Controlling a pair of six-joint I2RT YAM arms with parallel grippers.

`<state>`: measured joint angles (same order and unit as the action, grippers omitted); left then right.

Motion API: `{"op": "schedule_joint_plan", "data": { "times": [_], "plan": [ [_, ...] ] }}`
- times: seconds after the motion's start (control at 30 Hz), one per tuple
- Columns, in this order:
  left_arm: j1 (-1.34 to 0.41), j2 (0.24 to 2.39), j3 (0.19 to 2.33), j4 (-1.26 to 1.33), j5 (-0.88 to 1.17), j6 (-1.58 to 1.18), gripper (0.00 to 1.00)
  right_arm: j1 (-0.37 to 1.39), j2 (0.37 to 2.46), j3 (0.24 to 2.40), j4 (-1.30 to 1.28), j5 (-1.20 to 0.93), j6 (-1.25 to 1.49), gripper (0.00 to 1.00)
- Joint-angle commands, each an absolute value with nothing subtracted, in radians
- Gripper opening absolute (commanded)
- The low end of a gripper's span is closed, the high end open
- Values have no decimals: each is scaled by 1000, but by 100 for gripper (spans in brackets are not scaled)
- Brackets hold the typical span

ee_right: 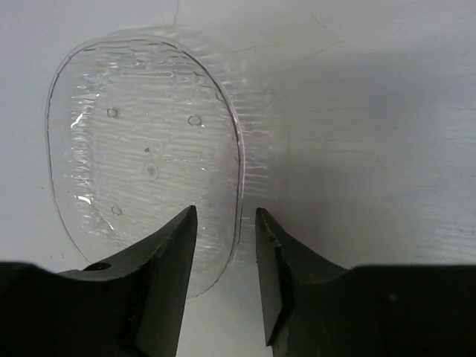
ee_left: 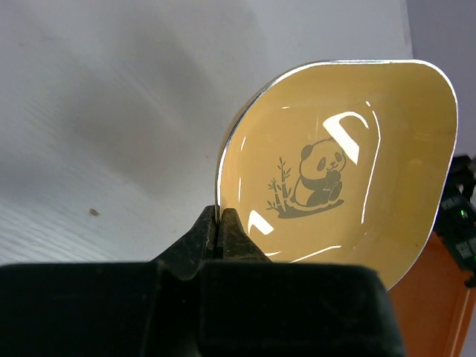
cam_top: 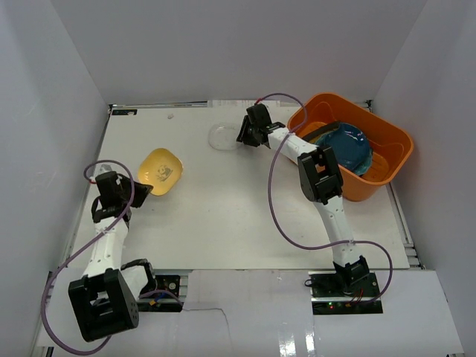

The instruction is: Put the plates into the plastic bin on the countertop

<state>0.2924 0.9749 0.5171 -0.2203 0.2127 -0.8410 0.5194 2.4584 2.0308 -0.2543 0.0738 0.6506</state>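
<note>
My left gripper [cam_top: 141, 188] is shut on the rim of a small yellow plate [cam_top: 161, 170] with a panda print, held tilted above the countertop [cam_top: 223, 216]; the left wrist view shows the plate [ee_left: 335, 171] clamped edge-on between the fingers [ee_left: 195, 242]. My right gripper [cam_top: 243, 134] is open, its jaws on either side of the rim of a clear plastic dish [cam_top: 222, 137] lying flat on the countertop; the dish [ee_right: 141, 156] also shows in the right wrist view. The orange plastic bin [cam_top: 387, 137] at the back right holds a teal plate [cam_top: 348, 147] and others partly hidden.
White walls enclose the countertop on three sides. The right arm's upper link [cam_top: 321, 175] stands close to the bin's left wall. Purple cables loop from both arms over the table.
</note>
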Motion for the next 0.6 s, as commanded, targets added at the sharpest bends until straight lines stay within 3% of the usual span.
{"op": "schedule_joint_plan", "data": {
  "times": [0.0, 0.03, 0.1, 0.37, 0.57],
  "plan": [
    [246, 966, 555, -181, 365, -790, 0, 526, 2497, 2008, -167, 20, 735, 43],
    [223, 966, 567, -181, 380, -775, 0, 526, 2500, 2005, -158, 12, 758, 28],
    [200, 965, 581, -183, 390, -761, 0, 528, 2499, 1993, -143, 11, 773, 10],
    [114, 986, 698, -181, 446, -739, 0, 569, 2213, 1904, -72, 83, 634, 8],
    [19, 985, 755, -146, 476, -755, 0, 414, 1842, 1777, -147, 173, 494, 8]
  ]
}}
